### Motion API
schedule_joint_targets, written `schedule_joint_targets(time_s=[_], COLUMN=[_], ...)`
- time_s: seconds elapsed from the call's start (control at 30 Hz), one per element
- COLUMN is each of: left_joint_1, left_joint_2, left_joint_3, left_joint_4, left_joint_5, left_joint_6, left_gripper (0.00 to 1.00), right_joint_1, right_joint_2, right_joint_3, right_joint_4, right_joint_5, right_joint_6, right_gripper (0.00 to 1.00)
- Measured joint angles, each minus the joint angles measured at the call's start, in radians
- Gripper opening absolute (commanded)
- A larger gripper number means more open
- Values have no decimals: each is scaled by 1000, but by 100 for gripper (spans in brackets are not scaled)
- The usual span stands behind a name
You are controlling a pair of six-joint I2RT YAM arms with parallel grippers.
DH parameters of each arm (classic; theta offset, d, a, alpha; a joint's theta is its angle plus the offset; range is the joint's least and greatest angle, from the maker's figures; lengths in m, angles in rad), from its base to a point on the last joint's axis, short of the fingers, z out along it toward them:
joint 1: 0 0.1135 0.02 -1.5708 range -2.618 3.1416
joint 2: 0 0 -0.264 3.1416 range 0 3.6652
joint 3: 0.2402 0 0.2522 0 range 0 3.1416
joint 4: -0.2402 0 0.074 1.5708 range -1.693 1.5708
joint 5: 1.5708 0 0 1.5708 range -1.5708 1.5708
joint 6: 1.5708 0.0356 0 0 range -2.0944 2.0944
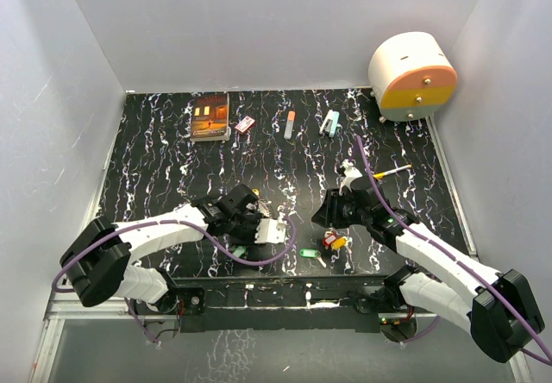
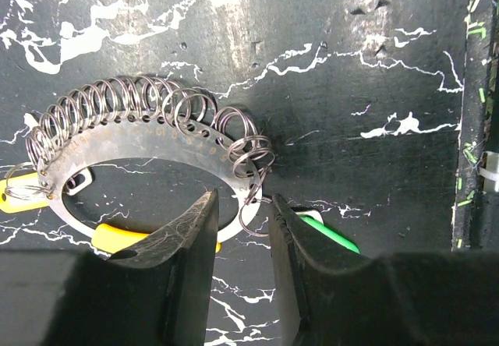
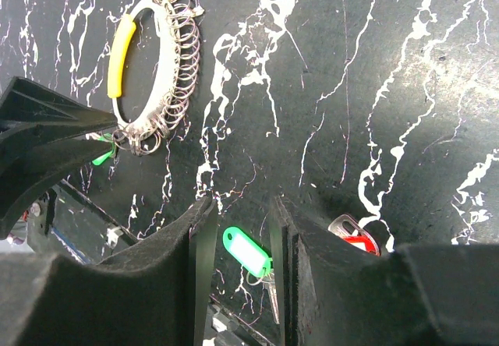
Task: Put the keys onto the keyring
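The keyring (image 2: 148, 139) lies flat on the black marbled table: a silvery plate carrying a coil of wire rings, with a yellow arc (image 2: 117, 238) on its near side. It also shows in the right wrist view (image 3: 148, 65). My left gripper (image 2: 243, 206) is open just above the coil's end, with one small loose ring between the fingertips. A green key tag (image 2: 337, 238) peeks out behind its right finger. My right gripper (image 3: 242, 206) is open and empty, hovering over a green-tagged key (image 3: 248, 252). A red-headed key (image 3: 355, 237) lies beside its right finger. In the top view, the green (image 1: 308, 253), red (image 1: 329, 239) and yellow (image 1: 340, 243) keys lie near the front edge.
At the back lie a book (image 1: 210, 116), a red-and-white card (image 1: 245, 125), an orange-capped marker (image 1: 289, 124) and a teal-white item (image 1: 329, 122). A white and orange round container (image 1: 412, 75) stands back right. A yellow-tipped tool (image 1: 392, 172) lies right of centre.
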State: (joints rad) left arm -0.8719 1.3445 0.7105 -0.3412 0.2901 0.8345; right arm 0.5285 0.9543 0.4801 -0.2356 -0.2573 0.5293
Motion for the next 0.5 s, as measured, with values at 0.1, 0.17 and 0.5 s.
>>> schedule_joint_targets(time_s=[0.1,0.17,0.5], left_joint_1=[0,0,0], left_joint_2=[2,2,2], left_joint_3=[-10,-13,-32], left_joint_4=[5,5,14], left_joint_5=[-9,-10,-8], left_joint_6=[8,11,18], left_gripper=[29,29,27], right_joint_1=[0,0,0], right_joint_2=[0,0,2], right_joint_3=[0,-1,-4], right_joint_4=[0,0,0], right_joint_5=[0,0,0], right_joint_6=[0,0,0], right_gripper=[38,38,38])
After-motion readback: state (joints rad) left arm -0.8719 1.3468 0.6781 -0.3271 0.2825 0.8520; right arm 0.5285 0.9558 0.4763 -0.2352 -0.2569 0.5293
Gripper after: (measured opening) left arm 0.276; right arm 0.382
